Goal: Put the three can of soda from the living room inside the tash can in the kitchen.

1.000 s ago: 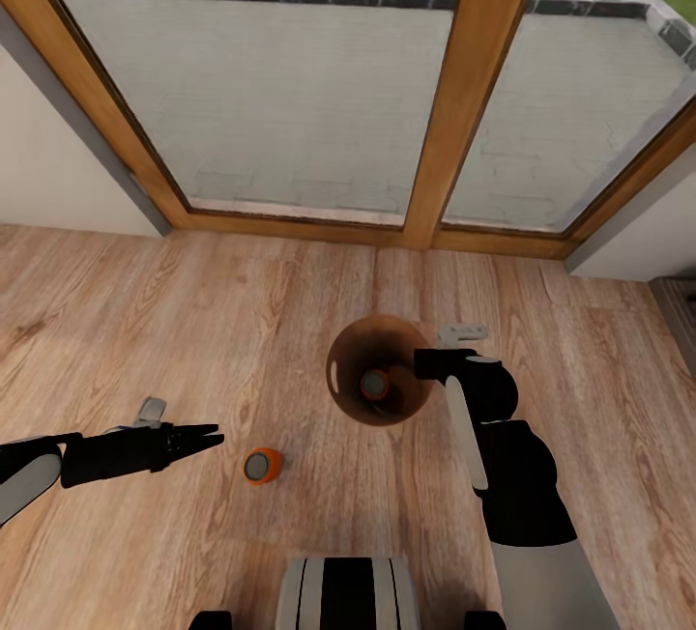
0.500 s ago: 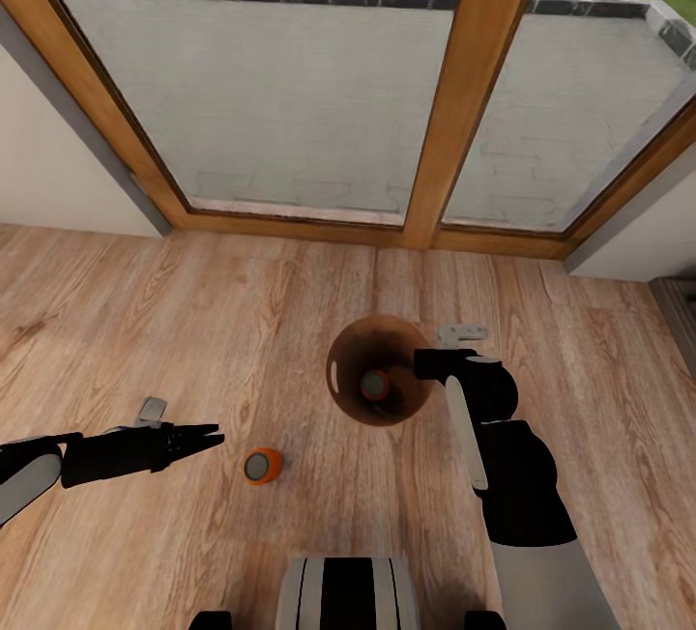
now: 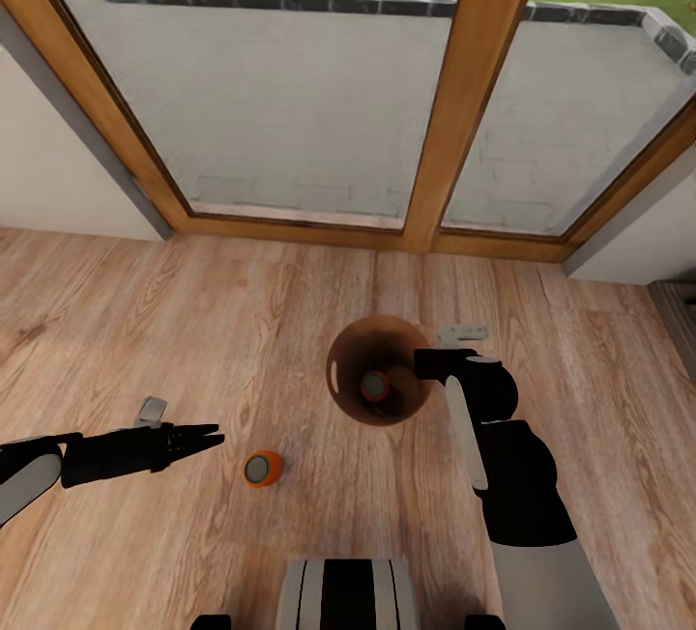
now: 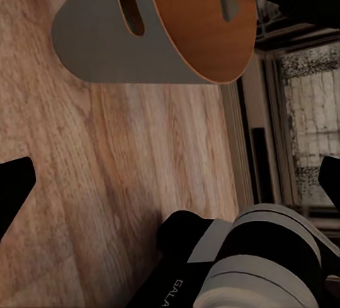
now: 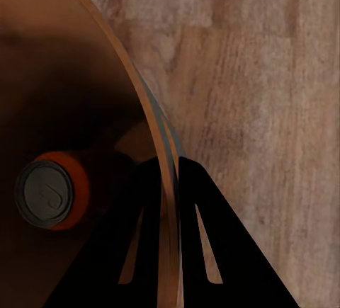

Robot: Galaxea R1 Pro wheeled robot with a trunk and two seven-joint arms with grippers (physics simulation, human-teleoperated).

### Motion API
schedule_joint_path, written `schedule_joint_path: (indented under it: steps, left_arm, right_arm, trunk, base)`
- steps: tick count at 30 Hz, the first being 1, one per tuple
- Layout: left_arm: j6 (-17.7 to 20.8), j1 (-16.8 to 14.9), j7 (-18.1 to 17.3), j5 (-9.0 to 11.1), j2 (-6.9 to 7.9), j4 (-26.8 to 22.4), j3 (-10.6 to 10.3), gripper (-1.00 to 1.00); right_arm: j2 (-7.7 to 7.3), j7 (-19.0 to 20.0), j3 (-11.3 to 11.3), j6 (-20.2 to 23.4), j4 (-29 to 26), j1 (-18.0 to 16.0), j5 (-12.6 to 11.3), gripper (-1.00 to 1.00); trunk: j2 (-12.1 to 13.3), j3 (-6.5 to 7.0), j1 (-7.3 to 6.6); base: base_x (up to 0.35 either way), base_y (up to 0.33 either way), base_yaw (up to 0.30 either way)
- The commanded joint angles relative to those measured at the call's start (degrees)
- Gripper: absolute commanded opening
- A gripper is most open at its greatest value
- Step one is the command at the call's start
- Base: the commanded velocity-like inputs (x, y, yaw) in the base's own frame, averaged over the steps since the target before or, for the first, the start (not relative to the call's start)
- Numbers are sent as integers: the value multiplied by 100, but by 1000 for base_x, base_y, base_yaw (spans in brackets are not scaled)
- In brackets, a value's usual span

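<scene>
The robot stands on the wood-plank floor [image 3: 193,321] before the wood-framed glass doors [image 3: 464,128], with the trash can [image 3: 379,371] held by its rim: the right gripper [image 5: 167,173] has one finger inside the wall and one outside, jaws clenched on the rim. One orange soda can [image 3: 374,386] lies inside the bin; in the right wrist view it [image 5: 51,191] rests against the tan inner wall. A second orange soda can [image 3: 262,467] stands on the floor, near the bin and just ahead of the left gripper [image 3: 208,437], whose jaws look nearly together in the head view, though the left wrist view shows its fingertips [image 4: 14,187] set well apart at the frame's edges, so released is the likelier reading.

The step in hand appears to be raising the body with the bin held. To collect the floor can well, the left arm should come down over the can with the jaws spread around its body, close at mid-height (the silvery top offers no grip), then lift clear before swinging over the bin's mouth.

Counted: two soda cans visible, both orange; one bin; two grippers.
</scene>
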Motion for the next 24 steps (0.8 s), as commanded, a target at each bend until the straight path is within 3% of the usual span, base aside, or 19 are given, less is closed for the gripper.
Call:
schedule_joint_path:
  steps: [1,24]
  left_arm:
    - [0,2,0,-2,0,0,0,100]
    - [0,1,-79,-7,-5,-8,-6,100]
  right_arm:
    - [1,26,-1,0,-1,-2,-63,-100]
    - [1,26,-1,0,-1,-5,-64,-100]
  trunk:
    - [0,9,0]
    - [0,215,0]
  base:
    - [0,0,0]
    - [0,0,0]
